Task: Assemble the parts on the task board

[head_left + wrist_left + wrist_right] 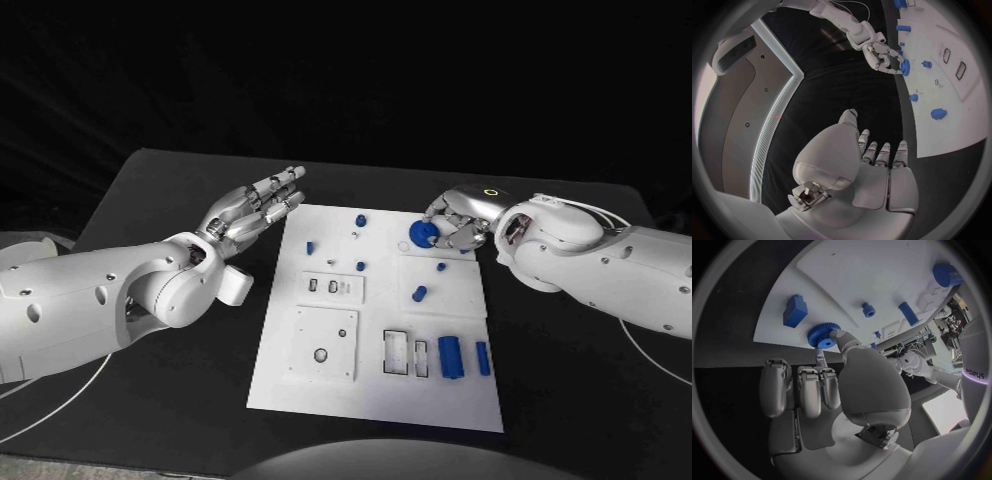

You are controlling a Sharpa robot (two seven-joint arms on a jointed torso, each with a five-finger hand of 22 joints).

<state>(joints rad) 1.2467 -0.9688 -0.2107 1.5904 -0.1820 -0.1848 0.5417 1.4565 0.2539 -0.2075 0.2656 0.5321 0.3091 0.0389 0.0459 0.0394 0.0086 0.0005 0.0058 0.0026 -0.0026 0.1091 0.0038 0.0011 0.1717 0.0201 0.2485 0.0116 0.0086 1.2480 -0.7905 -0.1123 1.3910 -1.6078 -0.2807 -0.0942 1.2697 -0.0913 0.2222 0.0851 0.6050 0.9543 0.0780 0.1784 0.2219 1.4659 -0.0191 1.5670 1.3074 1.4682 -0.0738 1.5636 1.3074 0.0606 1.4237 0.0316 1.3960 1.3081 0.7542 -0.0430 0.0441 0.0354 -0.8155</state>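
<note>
Presently, item one: task board (pixel 378 400), a white plate in the middle of the black table (pixel 159 190), carrying small blue parts and several recessed slots.

Item two: blue gear (pixel 423 234), toothed round part at the board's far right area. It is pinched by the right hand (pixel 462 217) between thumb and a finger; the right wrist view shows the gear (pixel 824 335) at the fingertips just over the board's edge, the other fingers (pixel 798 385) curled in side by side. Whether the gear touches the board I cannot tell.

Item three: left hand (pixel 257 210), beside the board's far left edge, fingers stretched out and slightly apart, holding nothing.

Item four: loose parts. A blue block (pixel 795 311) and a small blue peg (pixel 869 309) lie near the gear; two blue cylinders (pixel 464 357) rest near the board's near right side.

Step in hand, by judgement: carrying or seating the gear. The next move likely calls for lining its centre hole over its post and lowering it squarely before letting go.
</note>
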